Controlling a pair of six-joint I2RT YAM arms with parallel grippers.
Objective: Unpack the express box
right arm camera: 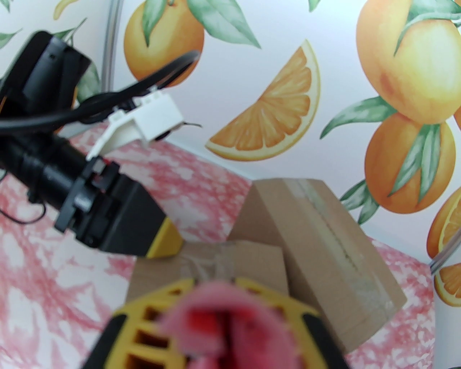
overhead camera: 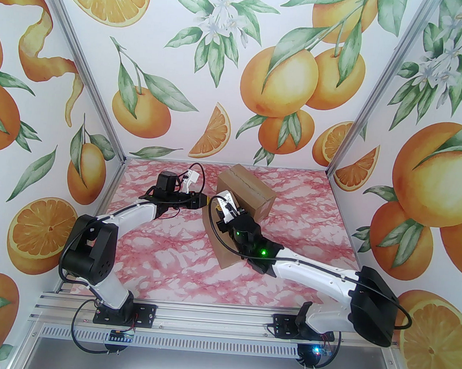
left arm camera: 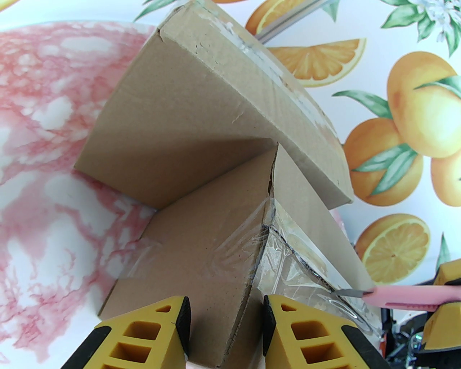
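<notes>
I am clamping my left gripper (left arm camera: 225,301) on the far end of the express box (left arm camera: 201,223). In the left wrist view its two yellow fingers are sitting at the bottom centre of the frame, with the cardboard filling the gap between them. The express box is lying low on the pink marbled table (left arm camera: 43,180), running from bottom centre up toward mid-frame, and crinkled clear tape (left arm camera: 237,248) is wrapping over its edge. A second carton (left arm camera: 187,119) is standing taller right behind it, touching it and taking up the upper middle of that view.

I am holding a pink utility knife (left arm camera: 403,297) in my right gripper (right arm camera: 216,288), with the fingers closed on its handle. The knife is coming in from the right edge of the left wrist view, and its blade (left arm camera: 347,292) is resting on the taped top face of the express box, at the lower right.

In the top view both boxes are sitting at the centre of the frame, toward the back of the table.
</notes>
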